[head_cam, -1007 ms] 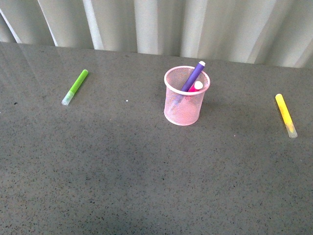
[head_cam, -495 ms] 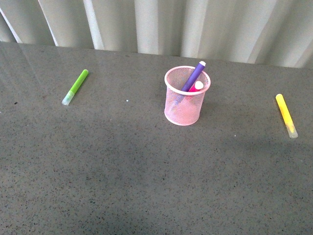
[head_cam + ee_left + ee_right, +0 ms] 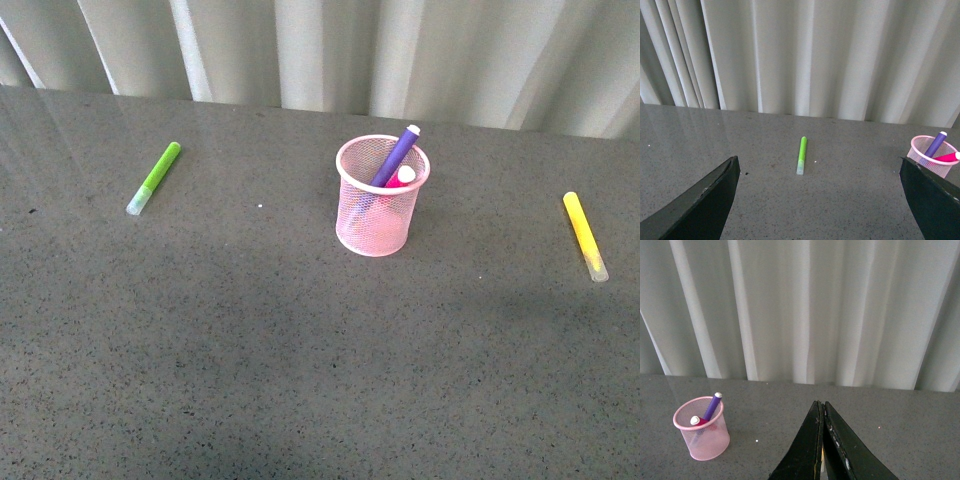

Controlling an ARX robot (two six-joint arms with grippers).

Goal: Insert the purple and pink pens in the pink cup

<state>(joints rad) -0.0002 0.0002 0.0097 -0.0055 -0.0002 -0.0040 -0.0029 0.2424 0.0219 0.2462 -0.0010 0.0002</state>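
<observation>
You see the pink cup (image 3: 382, 196) standing in the middle of the table (image 3: 300, 350), and both pens are inside it: the purple pen (image 3: 396, 155) leans out over the far rim, the pink pen (image 3: 400, 177) sits lower. Nothing on the table has moved in the last second, so I judge the task finished. The left gripper (image 3: 815, 200) is wide apart and empty; the right gripper (image 3: 822, 440) is closed on nothing. The green marker (image 3: 154, 177) lies far left, the yellow marker (image 3: 584, 235) far right.
</observation>
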